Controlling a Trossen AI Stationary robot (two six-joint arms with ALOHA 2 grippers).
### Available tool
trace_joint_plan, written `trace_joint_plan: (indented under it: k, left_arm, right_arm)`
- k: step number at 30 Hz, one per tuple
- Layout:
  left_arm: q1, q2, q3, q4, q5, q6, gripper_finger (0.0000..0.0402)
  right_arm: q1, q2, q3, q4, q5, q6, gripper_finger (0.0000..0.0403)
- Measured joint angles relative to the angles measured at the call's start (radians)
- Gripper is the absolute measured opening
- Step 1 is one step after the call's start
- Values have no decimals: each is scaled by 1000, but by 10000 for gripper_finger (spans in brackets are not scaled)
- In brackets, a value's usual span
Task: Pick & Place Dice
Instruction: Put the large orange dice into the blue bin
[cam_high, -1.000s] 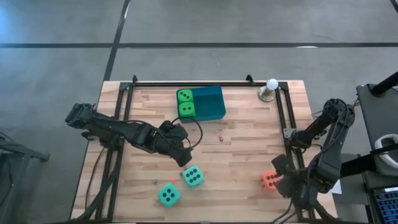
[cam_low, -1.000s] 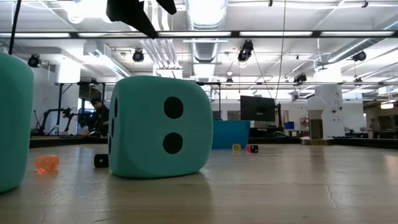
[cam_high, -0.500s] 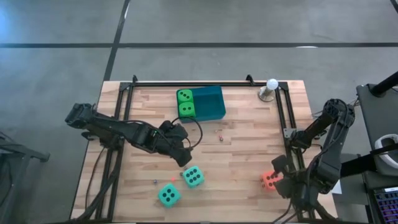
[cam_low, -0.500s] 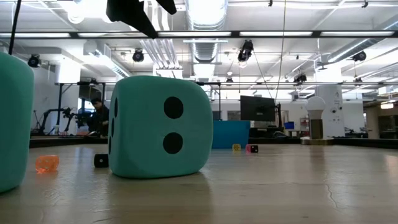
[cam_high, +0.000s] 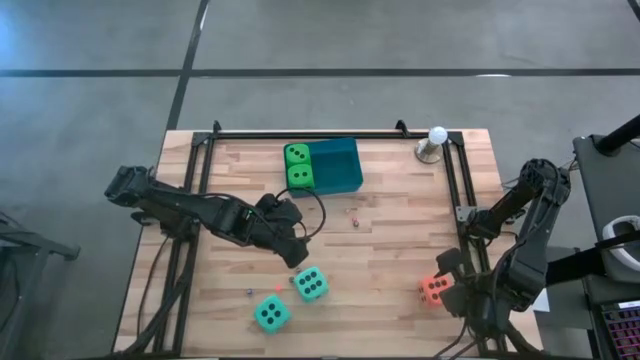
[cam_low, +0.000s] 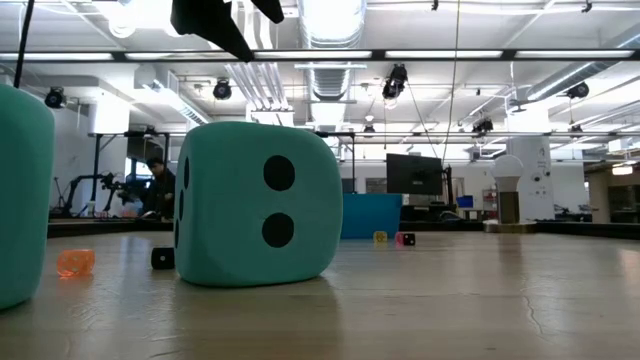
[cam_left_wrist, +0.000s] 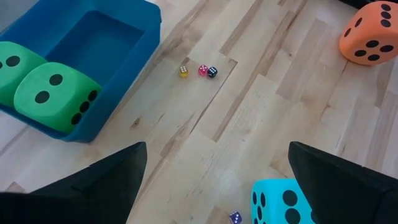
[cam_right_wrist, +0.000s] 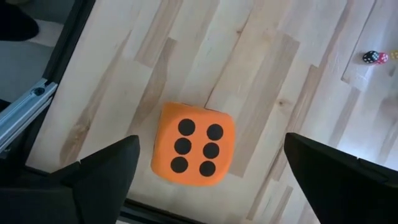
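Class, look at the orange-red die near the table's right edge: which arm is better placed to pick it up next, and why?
Right. The right gripper hangs open directly above the orange-red die, fingers on either side; the left gripper is across the table by the teal dice.

Light: bright and even, from white ceiling strip lamps (cam_low: 330, 20) that glare in the low view | Shadows: soft and short beside the teal foam die (cam_low: 258, 204); faint sheen on the pale wooden tabletop (cam_low: 450, 300) | Focus: room behind slightly soft; own dark fingers (cam_left_wrist: 81, 186) blurred in the wrist views
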Motion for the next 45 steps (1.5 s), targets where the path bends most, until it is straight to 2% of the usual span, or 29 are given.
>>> trace_joint_plan:
  k: [15, 23, 45]
  left_arm:
    - [0, 0, 0, 0, 0, 0, 393]
    - [0, 0, 0, 0, 0, 0, 395]
    - [0, 0, 0, 0, 0, 0, 394]
  right_arm:
    - [0, -1, -1, 31, 1, 26, 400]
    - [0, -1, -57, 104, -12, 49, 400]
    - [-1, -1, -62, 105, -9, 52, 400]
